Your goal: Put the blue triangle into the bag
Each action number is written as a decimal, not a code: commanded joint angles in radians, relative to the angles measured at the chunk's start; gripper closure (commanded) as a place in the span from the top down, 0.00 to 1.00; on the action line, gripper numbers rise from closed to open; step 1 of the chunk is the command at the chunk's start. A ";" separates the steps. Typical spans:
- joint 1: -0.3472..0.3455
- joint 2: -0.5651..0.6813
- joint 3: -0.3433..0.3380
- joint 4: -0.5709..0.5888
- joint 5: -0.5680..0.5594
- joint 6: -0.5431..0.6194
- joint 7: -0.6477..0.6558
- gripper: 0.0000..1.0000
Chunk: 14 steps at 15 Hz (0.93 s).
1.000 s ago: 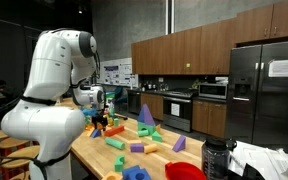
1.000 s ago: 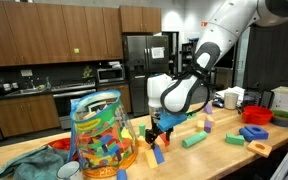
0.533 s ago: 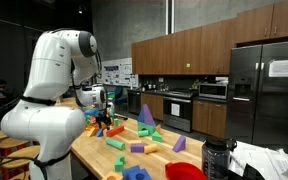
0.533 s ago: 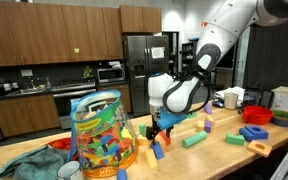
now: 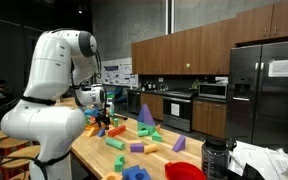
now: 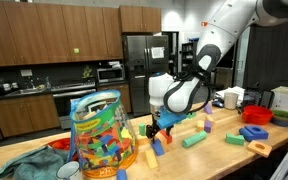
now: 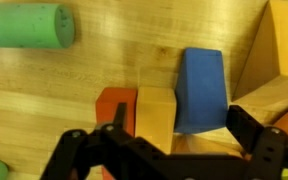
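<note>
The blue triangle (image 7: 201,90) lies flat on the wooden table, touching a tan block (image 7: 156,115) on its left. My gripper (image 7: 184,135) is open just above it, with the block's near end between the two black fingers (image 7: 249,125) and touched by the right one. In an exterior view the gripper (image 6: 159,128) hangs low over the table beside the blue triangle (image 6: 153,149). The bag (image 6: 99,135) is a clear plastic bag full of coloured blocks, standing upright a short way from the gripper. It also shows in an exterior view (image 5: 102,118), low over the blocks.
An orange-red block (image 7: 114,105) touches the tan block. A green cylinder (image 7: 24,25) lies further off. A purple cone (image 5: 146,115), a red bowl (image 5: 184,172) and several loose blocks (image 6: 192,140) are spread on the table. A teal cloth (image 6: 29,165) lies by the bag.
The gripper has barely shifted over the blue triangle. Its jaws stay open and the blue triangle has been pushed away from the yellow block.
</note>
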 commanded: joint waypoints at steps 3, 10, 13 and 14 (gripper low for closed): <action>0.020 -0.050 0.067 -0.033 0.060 0.003 -0.017 1.00; 0.077 0.003 -0.012 -0.015 -0.120 0.149 0.127 1.00; 0.112 0.027 -0.085 -0.003 -0.240 0.215 0.216 1.00; 0.121 0.033 -0.105 0.001 -0.289 0.221 0.253 1.00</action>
